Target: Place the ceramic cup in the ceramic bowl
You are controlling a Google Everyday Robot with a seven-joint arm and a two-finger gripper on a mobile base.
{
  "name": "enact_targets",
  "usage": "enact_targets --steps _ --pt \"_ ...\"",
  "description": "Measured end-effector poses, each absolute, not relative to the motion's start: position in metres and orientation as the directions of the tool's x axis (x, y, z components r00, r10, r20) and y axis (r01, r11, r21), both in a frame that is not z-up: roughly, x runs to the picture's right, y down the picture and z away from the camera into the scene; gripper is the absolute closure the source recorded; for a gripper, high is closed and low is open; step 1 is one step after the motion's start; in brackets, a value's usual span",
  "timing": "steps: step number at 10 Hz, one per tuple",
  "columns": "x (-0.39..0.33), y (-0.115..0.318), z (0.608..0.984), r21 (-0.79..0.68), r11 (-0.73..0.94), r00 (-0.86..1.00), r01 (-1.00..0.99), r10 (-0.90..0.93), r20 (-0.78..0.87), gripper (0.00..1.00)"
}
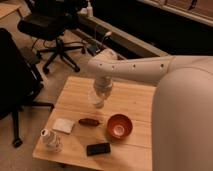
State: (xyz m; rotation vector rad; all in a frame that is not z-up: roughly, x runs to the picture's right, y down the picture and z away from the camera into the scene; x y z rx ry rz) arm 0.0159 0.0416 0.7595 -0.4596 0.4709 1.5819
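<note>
My gripper [97, 98] hangs over the middle of the wooden table [135, 102], at the end of the white arm that reaches in from the right. It is shut on a small whitish ceramic cup [96, 100], held just above the tabletop. The glossy red-orange ceramic bowl [120, 126] with a paler bottom stands on the table to the front right of the gripper, about a hand's width away. The bowl holds nothing.
A brown oblong item [89, 121] and a white flat pad [64, 125] lie in front of the gripper. A crinkled clear bottle [50, 140] stands at the front left corner and a black phone [98, 148] near the front edge. Black office chairs [52, 22] stand behind and to the left.
</note>
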Motion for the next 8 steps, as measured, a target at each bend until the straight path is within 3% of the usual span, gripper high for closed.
enact_targets --steps 4,8 --pt "0.064 0.081 0.709 0.027 -0.143 -0.131 -0.989 0.786 -0.604 1.0" --pt "0.098 0.123 0.694 0.036 -0.193 -0.172 -0.981 0.761 -0.626 0.99"
